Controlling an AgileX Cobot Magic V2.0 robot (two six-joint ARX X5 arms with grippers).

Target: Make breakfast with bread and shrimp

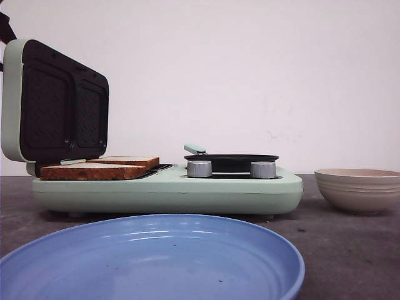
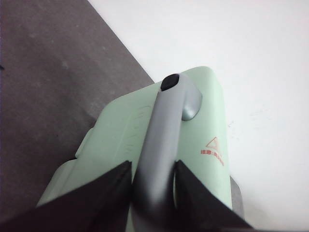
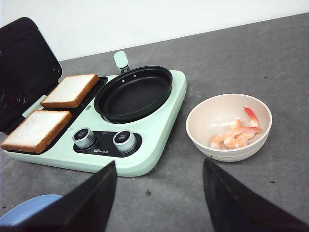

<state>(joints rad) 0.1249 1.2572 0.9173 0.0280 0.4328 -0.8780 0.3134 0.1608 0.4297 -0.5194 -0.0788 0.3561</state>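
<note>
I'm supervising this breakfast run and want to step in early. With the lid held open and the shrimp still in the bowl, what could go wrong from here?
1. The left gripper clamps the lid handle; if it slips, the lid could drop onto the bread.
2. The right gripper is open and apart from the bowl; the shrimp lie against one wall, so a grasp could tip the bowl.

My right wrist view: mint-green breakfast maker (image 3: 145,145) on the dark table (image 3: 241,58), lid (image 3: 24,67) raised. Two bread slices (image 3: 36,129) lie side by side on its grill plate. Black frying pan (image 3: 133,93) sits beside them, two silver knobs (image 3: 84,137) in front of it. Beige bowl (image 3: 228,126) near the appliance holds shrimp (image 3: 236,135). Right gripper (image 3: 159,203) fingers spread wide, holding nothing. Blue plate (image 3: 21,210) edge visible.
</note>
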